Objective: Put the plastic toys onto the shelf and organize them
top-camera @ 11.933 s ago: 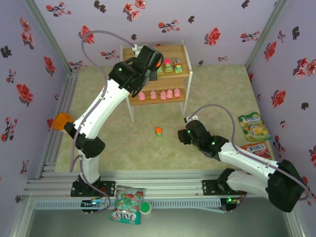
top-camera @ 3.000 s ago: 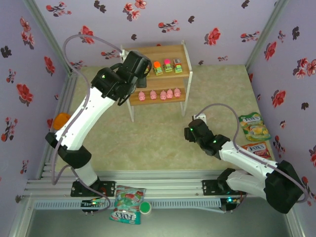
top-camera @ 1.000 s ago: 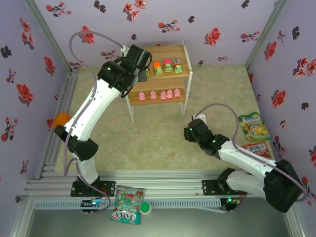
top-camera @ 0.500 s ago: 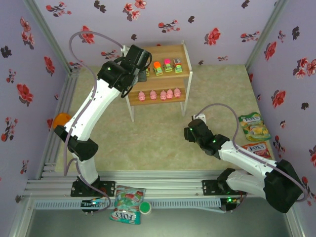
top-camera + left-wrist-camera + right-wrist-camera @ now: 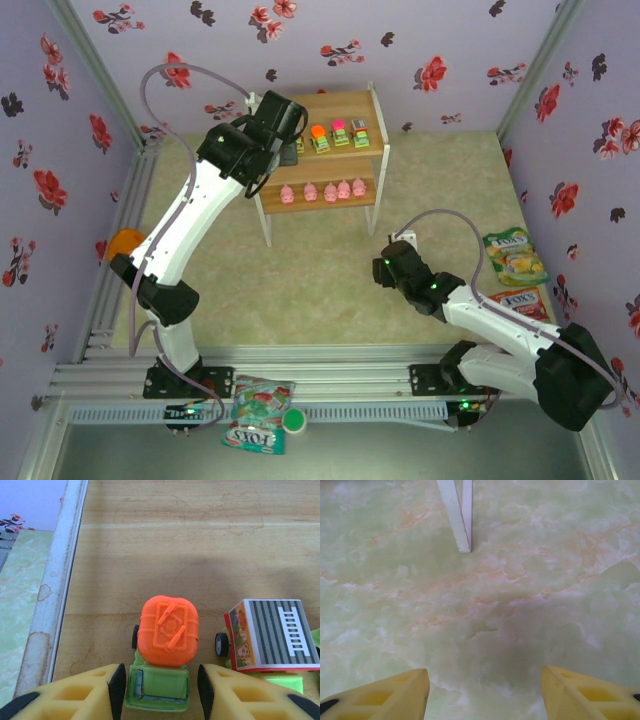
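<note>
By the arm bases at the near edge lie FOX'S candy bags point(image 5: 258, 405). Further in, the right gripper point(image 5: 385, 266) hangs low over the green marbled floor point(image 5: 520, 605). Its yellow fingers point(image 5: 380, 692) are spread wide with nothing between them, and one white leg point(image 5: 456, 517) of the shelf stands ahead of it. Beyond, the shelf point(image 5: 345, 105) stands near the far wall. Five pink pigs point(image 5: 328, 190) line its lower board, and a row of cars point(image 5: 340, 133) sits on the top board. The left gripper point(image 5: 160, 690) reaches over the left part of that top board, jaws narrowly apart astride the green cab of an orange-topped car point(image 5: 167, 635) standing on its wheels on the wood. A sliver of gap shows at the right pad — it clamps nothing. Just right of that car sits a striped-roofed car point(image 5: 270, 637).
</note>
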`<move>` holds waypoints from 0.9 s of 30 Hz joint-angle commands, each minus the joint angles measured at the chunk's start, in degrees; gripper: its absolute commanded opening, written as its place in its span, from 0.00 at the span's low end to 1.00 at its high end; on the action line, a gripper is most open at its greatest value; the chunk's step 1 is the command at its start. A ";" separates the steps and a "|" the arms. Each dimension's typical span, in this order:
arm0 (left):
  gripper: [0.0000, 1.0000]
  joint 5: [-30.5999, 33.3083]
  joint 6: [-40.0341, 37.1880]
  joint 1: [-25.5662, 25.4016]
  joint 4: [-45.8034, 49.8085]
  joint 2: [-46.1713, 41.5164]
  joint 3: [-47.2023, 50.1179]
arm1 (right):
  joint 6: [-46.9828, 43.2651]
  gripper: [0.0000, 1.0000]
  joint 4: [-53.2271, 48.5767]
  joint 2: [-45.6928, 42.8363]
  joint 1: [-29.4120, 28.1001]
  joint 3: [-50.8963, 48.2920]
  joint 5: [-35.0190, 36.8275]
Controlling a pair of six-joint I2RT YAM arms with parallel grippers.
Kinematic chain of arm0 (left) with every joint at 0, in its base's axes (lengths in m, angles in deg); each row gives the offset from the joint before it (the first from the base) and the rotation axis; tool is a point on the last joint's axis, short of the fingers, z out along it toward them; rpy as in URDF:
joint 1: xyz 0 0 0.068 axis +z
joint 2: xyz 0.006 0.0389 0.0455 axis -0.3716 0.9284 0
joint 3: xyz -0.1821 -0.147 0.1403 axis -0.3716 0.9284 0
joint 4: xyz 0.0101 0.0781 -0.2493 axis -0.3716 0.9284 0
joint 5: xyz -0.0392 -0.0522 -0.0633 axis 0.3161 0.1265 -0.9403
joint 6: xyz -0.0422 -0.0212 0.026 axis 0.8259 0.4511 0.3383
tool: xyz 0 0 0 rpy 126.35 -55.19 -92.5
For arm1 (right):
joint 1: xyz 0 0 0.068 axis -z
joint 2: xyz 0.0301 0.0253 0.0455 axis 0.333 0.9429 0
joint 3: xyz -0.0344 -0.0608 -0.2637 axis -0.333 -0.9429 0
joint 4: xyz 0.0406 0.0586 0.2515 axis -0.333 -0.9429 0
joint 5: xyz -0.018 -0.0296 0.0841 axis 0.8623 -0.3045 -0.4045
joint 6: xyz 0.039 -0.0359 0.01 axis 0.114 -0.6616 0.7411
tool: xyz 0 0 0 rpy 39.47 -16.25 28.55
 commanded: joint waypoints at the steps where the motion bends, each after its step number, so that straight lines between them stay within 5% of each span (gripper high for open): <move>1: 0.47 -0.35 -0.12 -0.06 -0.56 -0.63 -1.70 | 0.52 0.62 0.86 -0.59 0.31 0.41 -0.17; 27: 0.47 3.71 -2.20 -2.72 -0.45 -2.53 -4.67 | 0.43 0.62 0.93 -0.38 0.30 0.30 -0.33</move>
